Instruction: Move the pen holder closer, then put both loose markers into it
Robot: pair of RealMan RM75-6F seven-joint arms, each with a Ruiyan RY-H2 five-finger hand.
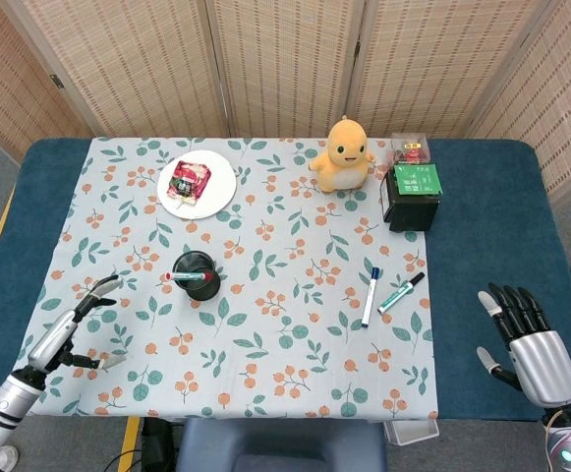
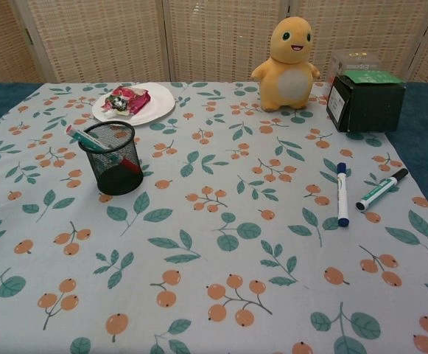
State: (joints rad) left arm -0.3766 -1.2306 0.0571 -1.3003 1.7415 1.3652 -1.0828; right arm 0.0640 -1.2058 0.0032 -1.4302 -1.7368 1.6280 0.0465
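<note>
The black mesh pen holder (image 1: pixel 197 274) (image 2: pixel 112 157) stands left of the table's middle with a red-capped marker leaning in it. Two loose markers lie on the floral cloth to the right: a blue-capped one (image 1: pixel 370 296) (image 2: pixel 342 193) and a green one with a black cap (image 1: pixel 402 292) (image 2: pixel 381 189). In the head view my left hand (image 1: pixel 70 336) hovers over the cloth's near left edge, fingers spread and holding nothing. At the near right, my right hand (image 1: pixel 526 340) is over the blue table surface, fingers spread and empty. The chest view shows only my left hand's fingertips, at its left edge.
A white plate (image 1: pixel 222 189) with a snack packet sits at the back left. An orange plush toy (image 1: pixel 343 154) and a dark box with a green top (image 1: pixel 411 196) stand at the back right, a small clear box (image 1: pixel 410 147) behind them. Wicker screens close off the back.
</note>
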